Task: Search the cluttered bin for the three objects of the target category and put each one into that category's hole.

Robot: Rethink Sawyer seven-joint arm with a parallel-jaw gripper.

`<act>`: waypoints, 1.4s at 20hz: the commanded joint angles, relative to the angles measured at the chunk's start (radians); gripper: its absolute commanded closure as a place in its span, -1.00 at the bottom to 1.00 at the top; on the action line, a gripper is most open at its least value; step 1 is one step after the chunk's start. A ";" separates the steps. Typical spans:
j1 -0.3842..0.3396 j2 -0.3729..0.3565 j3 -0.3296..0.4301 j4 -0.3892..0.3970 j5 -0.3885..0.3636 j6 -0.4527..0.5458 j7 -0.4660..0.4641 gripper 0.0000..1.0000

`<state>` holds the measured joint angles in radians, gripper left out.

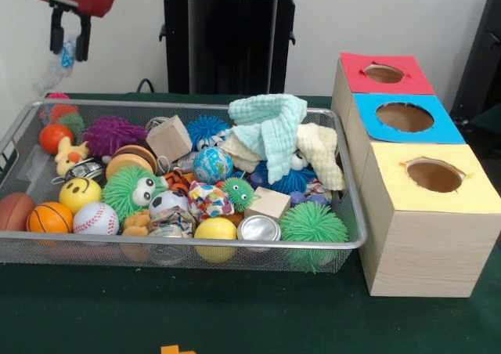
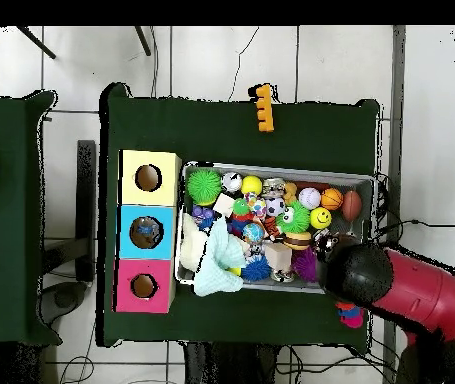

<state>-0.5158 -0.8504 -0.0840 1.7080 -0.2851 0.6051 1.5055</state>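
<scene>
A wire mesh bin (image 1: 16, 139) (image 2: 271, 170) holds several toys: sports balls such as a basketball (image 1: 49, 218) and a baseball (image 1: 95, 219), spiky balls such as a green one (image 1: 313, 227), wooden blocks (image 1: 168, 139) (image 1: 268, 204), a metal tin (image 1: 259, 229) and a mint cloth (image 1: 270, 127). My gripper (image 1: 69, 37) hangs low by the bin's far left corner. A clear crumpled thing with a blue patch (image 1: 61, 64) dangles between its fingers, off the bin. In the overhead view the gripper's black top hides its fingers.
Three wooden boxes stand beside the bin, each with a round hole on top: red (image 1: 383, 74) (image 2: 144, 286), blue (image 1: 405, 117) (image 2: 146, 231), yellow (image 1: 434, 175) (image 2: 149, 178). A small orange piece (image 1: 176, 349) (image 2: 262, 108) lies on the green cloth in front of the bin.
</scene>
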 commanded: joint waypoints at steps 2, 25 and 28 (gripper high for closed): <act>0.051 0.007 -0.012 0.150 0.051 0.026 0.215 1.00; 0.297 0.001 -0.161 0.221 0.127 -0.016 0.351 1.00; 0.330 -0.005 -0.181 0.229 0.137 -0.011 0.372 1.00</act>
<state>-0.2237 -0.8556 -0.2400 1.8487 -0.1983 0.6049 1.5849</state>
